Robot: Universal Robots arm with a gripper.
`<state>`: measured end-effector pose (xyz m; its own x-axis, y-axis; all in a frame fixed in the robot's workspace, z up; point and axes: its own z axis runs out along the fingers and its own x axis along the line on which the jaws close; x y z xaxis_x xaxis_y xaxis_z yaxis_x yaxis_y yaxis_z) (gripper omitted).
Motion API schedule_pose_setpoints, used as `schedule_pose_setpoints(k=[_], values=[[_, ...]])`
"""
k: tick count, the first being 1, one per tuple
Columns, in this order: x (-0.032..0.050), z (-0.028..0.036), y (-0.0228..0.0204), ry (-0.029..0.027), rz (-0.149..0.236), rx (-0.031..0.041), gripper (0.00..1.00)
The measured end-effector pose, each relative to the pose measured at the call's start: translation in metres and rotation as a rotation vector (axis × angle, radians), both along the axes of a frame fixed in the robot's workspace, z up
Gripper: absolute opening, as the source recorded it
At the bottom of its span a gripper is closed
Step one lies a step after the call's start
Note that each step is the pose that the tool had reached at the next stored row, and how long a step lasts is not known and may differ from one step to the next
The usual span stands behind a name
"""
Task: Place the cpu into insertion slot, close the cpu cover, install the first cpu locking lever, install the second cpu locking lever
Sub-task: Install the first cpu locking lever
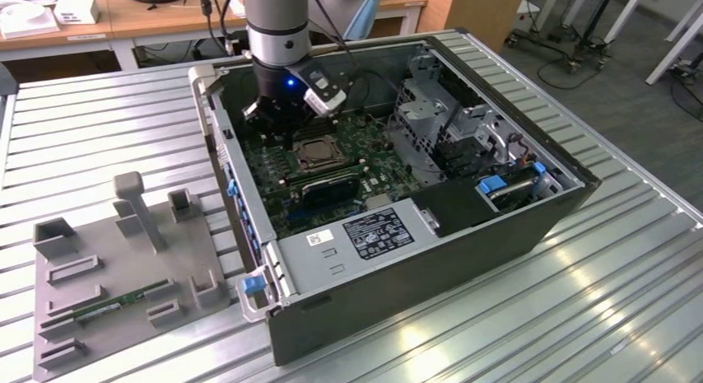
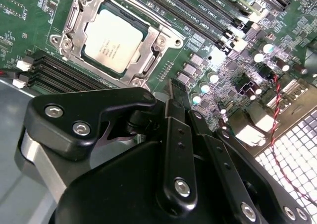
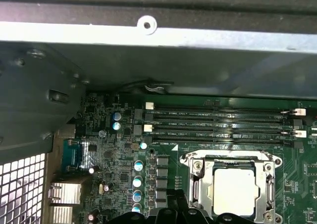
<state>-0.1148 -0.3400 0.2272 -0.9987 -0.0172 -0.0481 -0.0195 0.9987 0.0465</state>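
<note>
Clearance is my worry. My black gripper [image 2: 179, 90] hangs inside the open dark metal computer case [image 1: 439, 276], its two fingers pressed together on nothing. The tips sit just beside the socket, toward the exterior view's left and far side. The small square cpu with the dull silvery-tan top [image 2: 113, 40] lies flat in the square black insertion slot [image 3: 230, 162], and the thin silvery cpu cover [image 2: 163, 38] is down around it. Whether either locking lever is hooked I cannot tell. Things sit tight here — a descent slightly off could drag my tips across the long black memory slots [image 2: 54, 75] or the small silver capacitors [image 2: 204, 88] on the green motherboard [image 2: 29, 6]. A thin lever could also slip off shut tips and spring back — jarring the cover against the chip.
</note>
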Motion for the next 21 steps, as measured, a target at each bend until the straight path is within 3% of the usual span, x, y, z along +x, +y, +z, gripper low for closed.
schedule_pose_setpoints(k=[21], values=[[-0.0042,0.0011,-0.0001,-0.0001,0.000,-0.0003,0.11]])
